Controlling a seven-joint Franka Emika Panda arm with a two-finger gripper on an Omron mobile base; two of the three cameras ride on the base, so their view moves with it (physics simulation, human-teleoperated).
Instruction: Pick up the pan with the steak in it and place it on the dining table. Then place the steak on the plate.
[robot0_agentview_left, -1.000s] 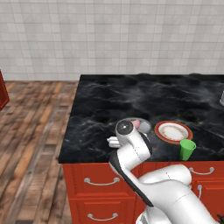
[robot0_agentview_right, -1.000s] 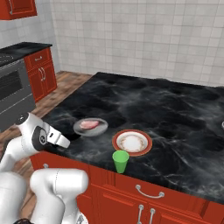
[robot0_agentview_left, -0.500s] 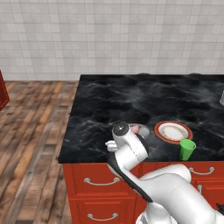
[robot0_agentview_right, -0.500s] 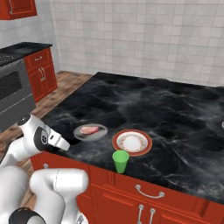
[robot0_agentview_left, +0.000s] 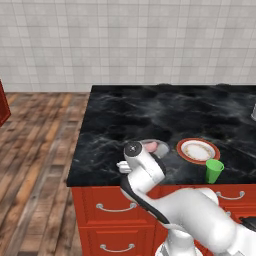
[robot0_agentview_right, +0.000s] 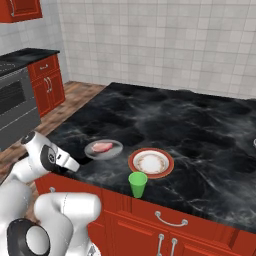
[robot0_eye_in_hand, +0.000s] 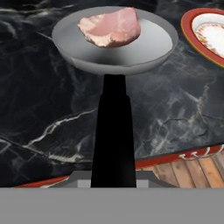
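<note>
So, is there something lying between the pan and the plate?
No. In the right base view only bare black marble separates the pan from the plate; the green cup stands nearer the edge.

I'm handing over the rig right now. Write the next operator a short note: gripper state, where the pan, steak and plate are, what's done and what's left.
Gripper: at the end of the pan's black handle; fingertips hidden, so the grip cannot be confirmed.
Pan: over the dining table near its front edge, left of the plate; whether it rests on the top is unclear.
Steak: in the pan.
Plate: on the table, nothing on it, green cup in front.
Done: gripper brought to the pan's handle.
Left: confirm grip, lift pan, move steak to plate.
</note>
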